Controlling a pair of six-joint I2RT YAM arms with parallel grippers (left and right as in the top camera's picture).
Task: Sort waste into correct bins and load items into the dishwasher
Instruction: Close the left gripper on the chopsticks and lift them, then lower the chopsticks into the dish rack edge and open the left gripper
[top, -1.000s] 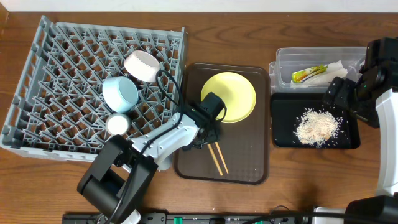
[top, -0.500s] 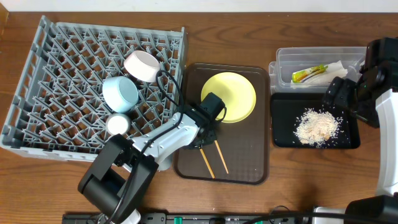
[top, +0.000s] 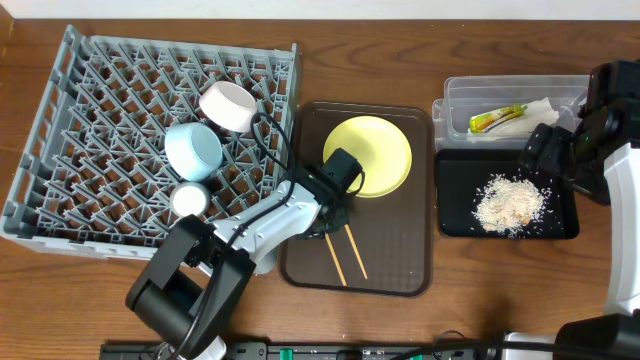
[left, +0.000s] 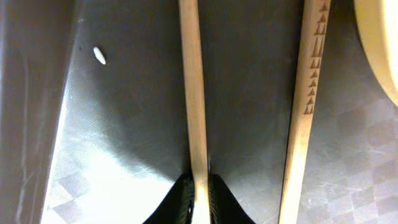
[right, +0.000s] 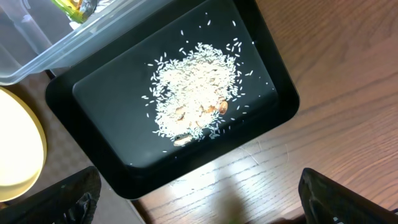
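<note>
On the brown serving tray (top: 400, 265) my left gripper (top: 333, 218) is shut on one wooden chopstick (left: 194, 93), its black fingertips (left: 180, 202) pinching the stick near its middle. A second chopstick (left: 305, 99) lies loose beside it on the tray, next to the pale-yellow plate (top: 368, 155). In the grey dish rack (top: 90, 130) sit a white bowl (top: 228, 107) and a light-blue bowl (top: 193, 150). My right gripper (right: 199, 202) hangs open over the black tray (right: 93, 149), which holds rice crumbs (right: 193, 93). The clear tub (top: 460, 95) holds the yellow-green wrapper (top: 497, 119) and white paper (top: 542, 108).
A small white round thing (top: 188, 200) rests in the rack near its front edge. Bare wooden table (right: 323, 74) shows right of the black tray. The left arm's cable loops over the rack's right edge beside the brown tray.
The left jaws have closed on one chopstick. That chopstick has swung a little apart from its partner, toward the left. The right arm has not moved.
</note>
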